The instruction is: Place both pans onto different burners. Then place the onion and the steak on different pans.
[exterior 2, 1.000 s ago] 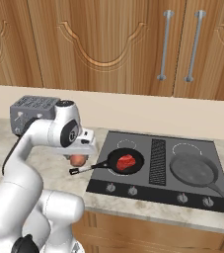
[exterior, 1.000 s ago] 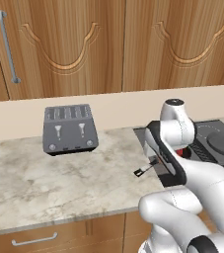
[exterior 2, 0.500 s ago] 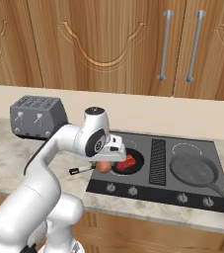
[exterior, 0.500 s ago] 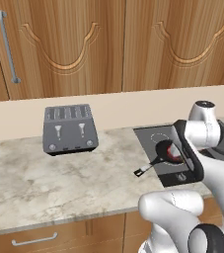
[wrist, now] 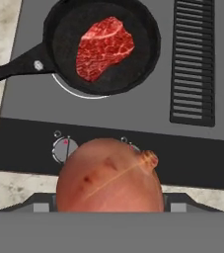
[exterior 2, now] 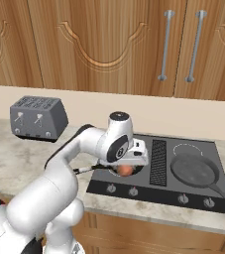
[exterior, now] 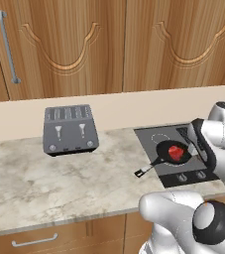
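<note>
Saw grey four-slot toaster (exterior: 70,130) upright on marble counter (exterior: 49,183), against beige backsplash (exterior 2: 193,115), well left of cooktop. Noted wooden wall cabinets (exterior 2: 99,44) above, metal bar handles (exterior 2: 166,44) vertical. Black vent grille (wrist: 194,62) ran down cooktop middle. Knobs (exterior 2: 183,199) lined front edge. Drawer handle (exterior: 34,241) below counter.

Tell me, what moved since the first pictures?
The arm swung from the counter beside the cooktop out over it, carrying the onion in its gripper toward the grey pan. The onion stayed held. The steak stayed in the black pan, both pans stayed on their burners, and the toaster did not move.
</note>
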